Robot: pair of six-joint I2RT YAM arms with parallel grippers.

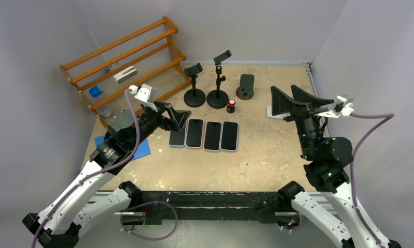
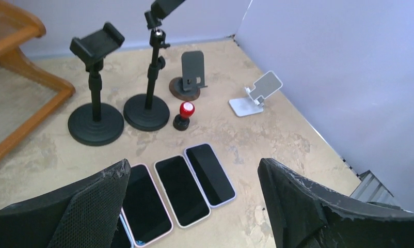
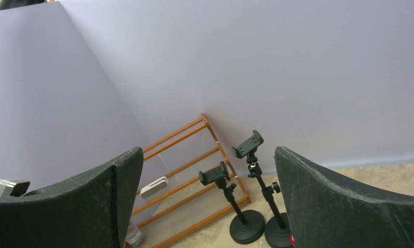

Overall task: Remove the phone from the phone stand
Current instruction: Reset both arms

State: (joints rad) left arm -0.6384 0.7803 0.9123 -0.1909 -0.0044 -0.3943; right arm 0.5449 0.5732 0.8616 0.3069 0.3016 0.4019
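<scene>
Top external view: wide-open, empty left gripper (image 1: 180, 119) hovers over leftmost black-screened phone (image 1: 177, 138), flat and centred on the tan desk (image 1: 267, 155) beside three others (image 1: 212, 136); a low retreat could skew them; right gripper (image 1: 285, 93) equally wide.

The table (image 1: 267, 155) is mottled beige and the rack (image 1: 127, 57) is orange-brown wood. Four phones (image 1: 212, 135) show black screens with pale blue, pink, white or lavender rims. Three stands (image 1: 195, 97) are dark, one is white, and one small knob (image 1: 231, 103) is red-topped.
</scene>
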